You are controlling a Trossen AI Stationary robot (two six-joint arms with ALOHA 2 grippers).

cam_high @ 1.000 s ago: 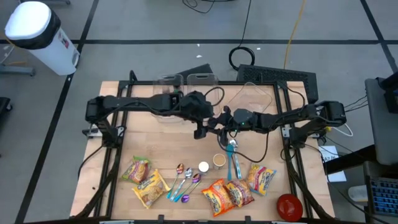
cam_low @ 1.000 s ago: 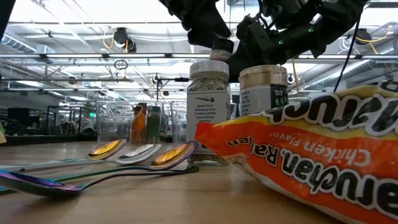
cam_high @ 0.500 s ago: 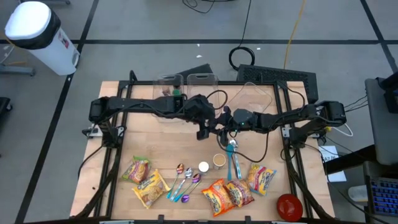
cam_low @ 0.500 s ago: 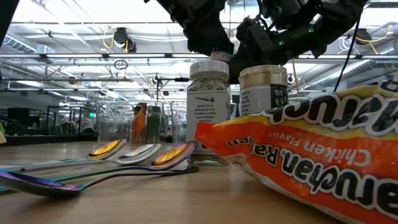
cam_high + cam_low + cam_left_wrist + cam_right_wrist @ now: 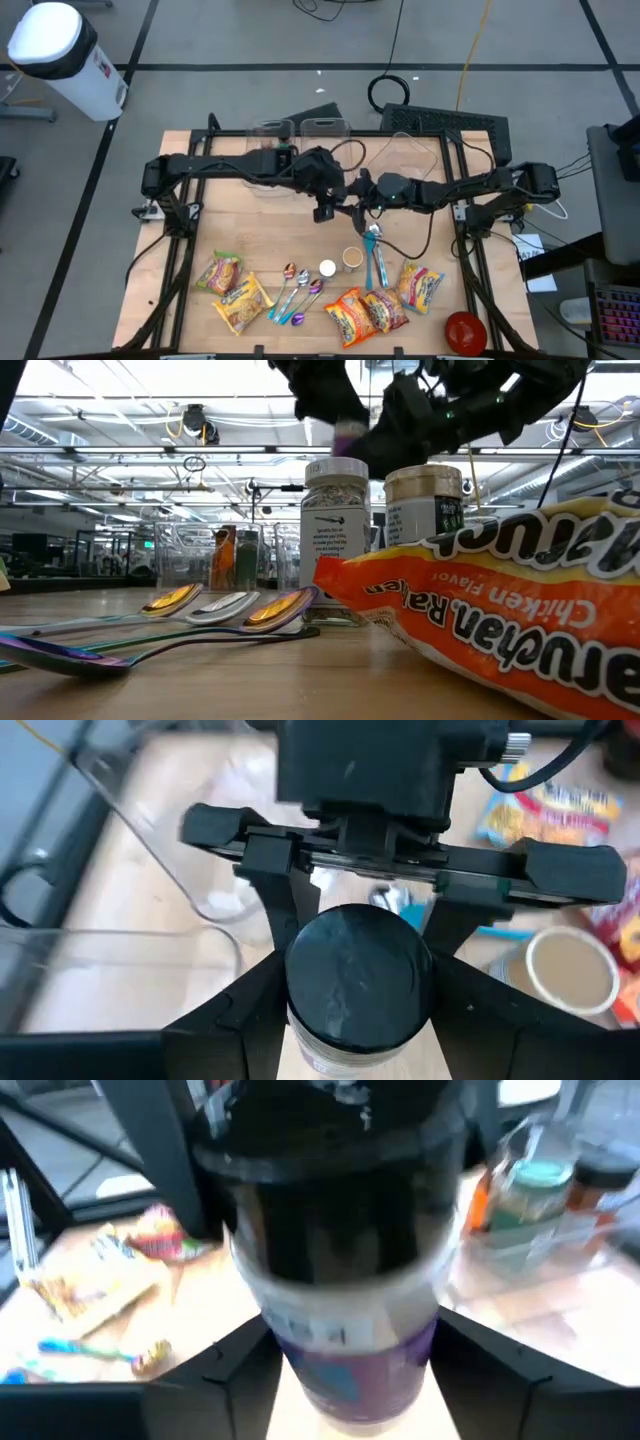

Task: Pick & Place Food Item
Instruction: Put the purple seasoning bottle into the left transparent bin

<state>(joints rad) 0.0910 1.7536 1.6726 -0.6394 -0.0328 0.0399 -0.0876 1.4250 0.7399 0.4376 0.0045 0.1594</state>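
From above, you see the left tool and right tool meeting over the middle of the tabletop, well in from every edge; ramen packets and spoons lie along the near edge.

At tabletop height, two upright spice jars stand behind an orange ramen packet, with both arms overhead.

In the left wrist view, the left tool's fingers flank a black-lidded jar. They press it.

In the right wrist view, the same jar, purple-labelled, sits between the right fingers; contact is unclear.
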